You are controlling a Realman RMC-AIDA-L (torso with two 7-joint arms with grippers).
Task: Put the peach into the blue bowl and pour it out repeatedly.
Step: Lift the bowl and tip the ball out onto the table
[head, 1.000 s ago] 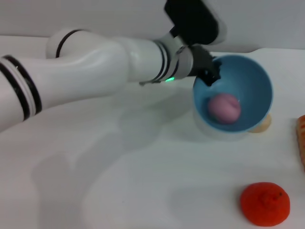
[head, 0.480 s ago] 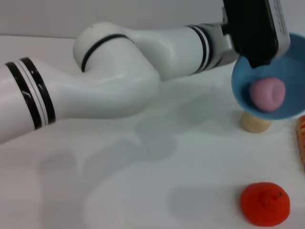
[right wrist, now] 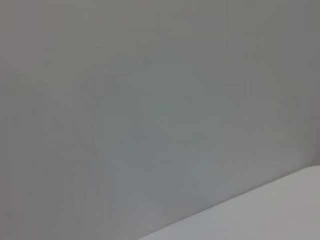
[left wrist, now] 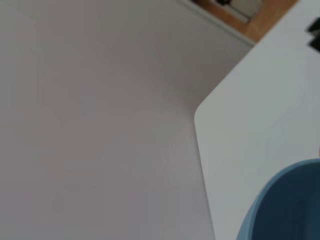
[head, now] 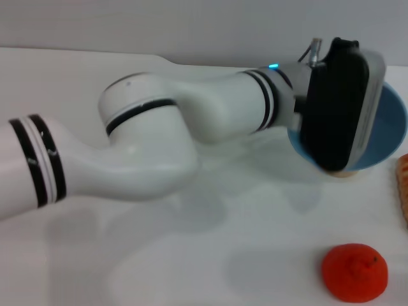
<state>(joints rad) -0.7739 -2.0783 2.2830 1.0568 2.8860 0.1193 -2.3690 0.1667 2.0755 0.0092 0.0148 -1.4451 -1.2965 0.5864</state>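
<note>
My left arm reaches across the table in the head view. Its black wrist and left gripper (head: 364, 111) stand in front of the blue bowl (head: 390, 131) and hold it by the rim, tilted and lifted off the table at the far right. The bowl's rim also shows in the left wrist view (left wrist: 285, 207). The peach is hidden behind the wrist. The right gripper is out of view.
A pale beige ball (head: 347, 172) peeks out under the bowl. An orange-red fruit (head: 354, 272) lies at the front right. An orange object (head: 403, 188) is cut off by the right edge. The white table (head: 191, 255) runs left and forward.
My left arm carried the bowl up and to the right, and the wrist turned. The peach, visible inside the bowl before, is now covered by the black wrist.
</note>
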